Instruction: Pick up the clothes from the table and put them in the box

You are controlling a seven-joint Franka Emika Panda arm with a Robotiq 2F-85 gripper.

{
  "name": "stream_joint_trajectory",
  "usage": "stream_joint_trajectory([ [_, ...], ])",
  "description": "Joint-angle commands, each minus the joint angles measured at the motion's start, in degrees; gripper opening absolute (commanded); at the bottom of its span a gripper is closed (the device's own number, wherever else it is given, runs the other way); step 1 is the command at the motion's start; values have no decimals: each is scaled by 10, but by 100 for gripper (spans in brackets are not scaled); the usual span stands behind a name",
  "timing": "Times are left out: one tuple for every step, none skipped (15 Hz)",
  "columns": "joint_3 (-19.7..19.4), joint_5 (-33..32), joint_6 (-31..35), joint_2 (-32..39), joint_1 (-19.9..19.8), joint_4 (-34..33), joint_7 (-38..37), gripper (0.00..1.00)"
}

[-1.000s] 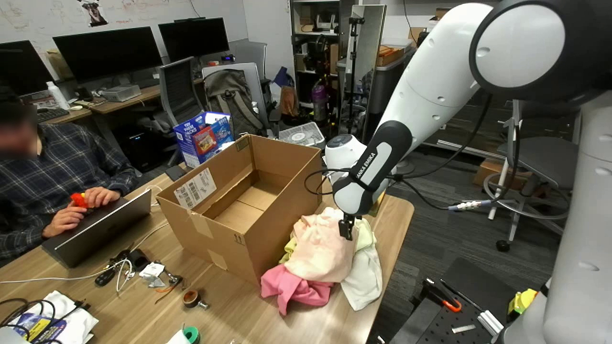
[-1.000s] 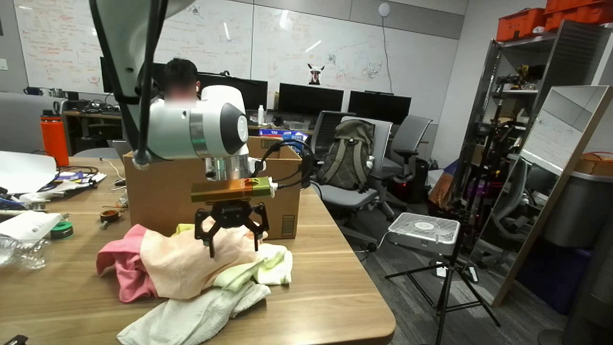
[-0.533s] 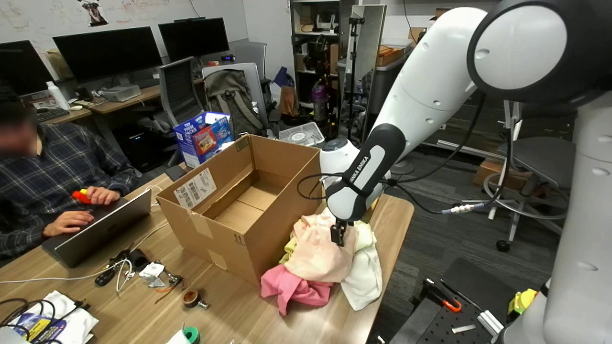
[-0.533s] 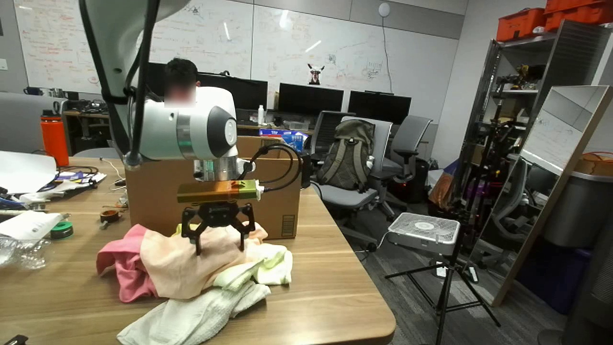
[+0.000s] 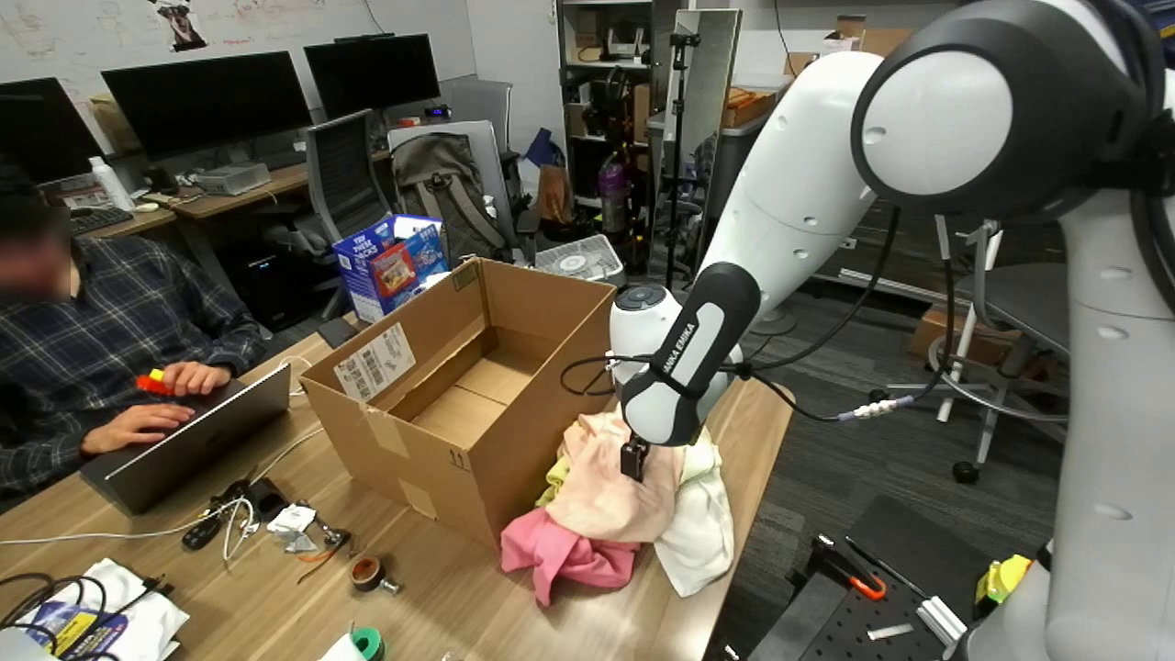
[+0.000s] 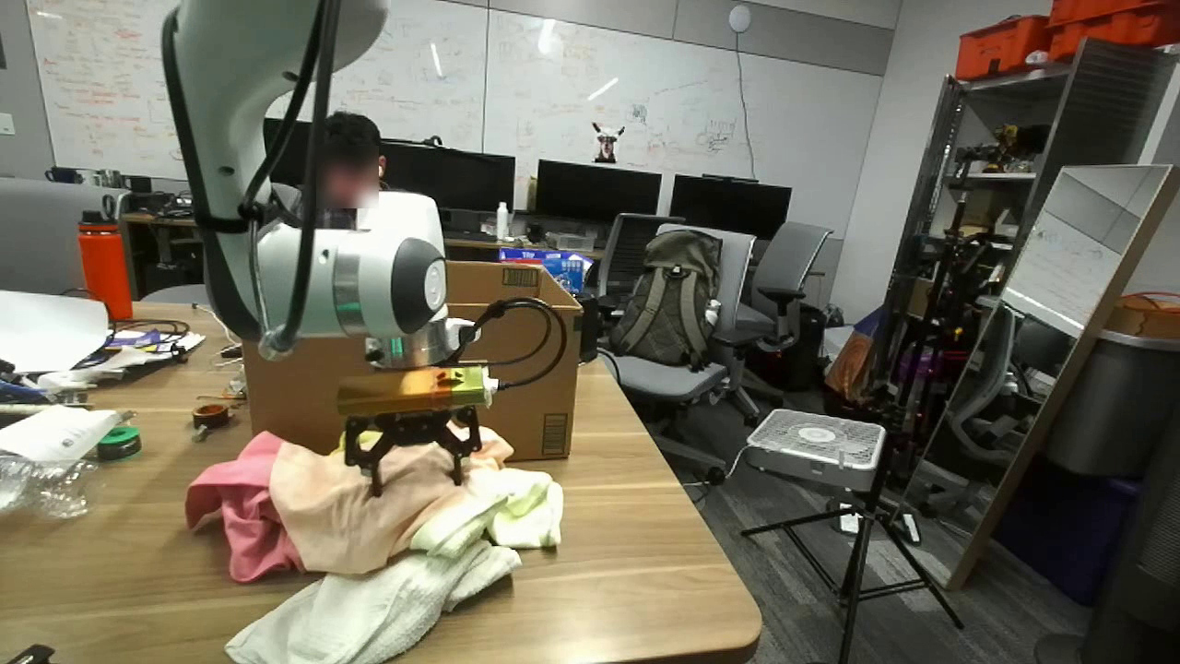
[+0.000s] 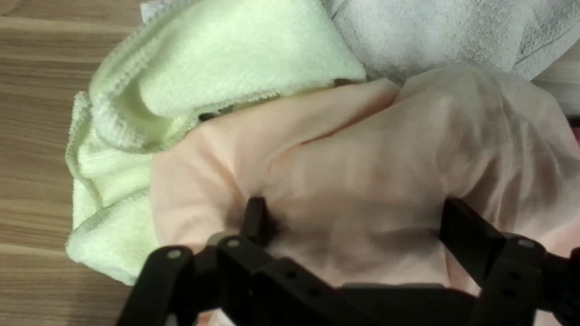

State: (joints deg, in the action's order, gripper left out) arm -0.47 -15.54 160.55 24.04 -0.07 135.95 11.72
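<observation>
The crumpled peach cloth (image 6: pixel 355 526) lay on the tan wooden table (image 6: pixel 636 544), beside the brown cardboard box (image 5: pixel 542 431). The cloth looked soft and light, best pinched at its puffy middle. The black two-fingered gripper (image 6: pixel 417 486) was spread wide over it, holding nothing.

Can't tell if my fingers (image 7: pixel 254 219) touch peach cloth (image 7: pixel 344 172) or sit just above; tips dark, blurred in wrist view. Rest of my gripper (image 7: pixel 355 217) runs off bottom edge there. White cloth (image 7: pixel 435 36) cut by top edge. Part of pink cloth (image 5: pixel 569 555) hidden under peach one. Yellow scrap (image 5: pixel 556 477) shows only partly; can't say if same piece as pale green-yellow cloth (image 7: pixel 244 54). Box (image 6: pixel 535 415) floor hidden in one exterior view, my arm (image 6: pixel 230 92) cut by top edge. Label (image 5: pixel 374 361) print too small. Person (image 5: pixel 138 312): face blurred.
</observation>
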Motion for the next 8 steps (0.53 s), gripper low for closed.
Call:
stream_joint_trajectory([
  [-19,-17,41,33,18,-22,-11,100],
  [-25,-20,46,39,21,-26,-12,100],
  [-31,-24,50,43,26,-30,-15,100],
  [-36,-26,53,48,29,-35,-16,100],
  [-45,-31,50,48,36,-37,-22,100],
  [-51,-34,49,49,41,-39,-27,75],
  [-56,-36,52,50,46,-42,-33,73],
  [-59,-36,52,48,49,-44,-38,66],
])
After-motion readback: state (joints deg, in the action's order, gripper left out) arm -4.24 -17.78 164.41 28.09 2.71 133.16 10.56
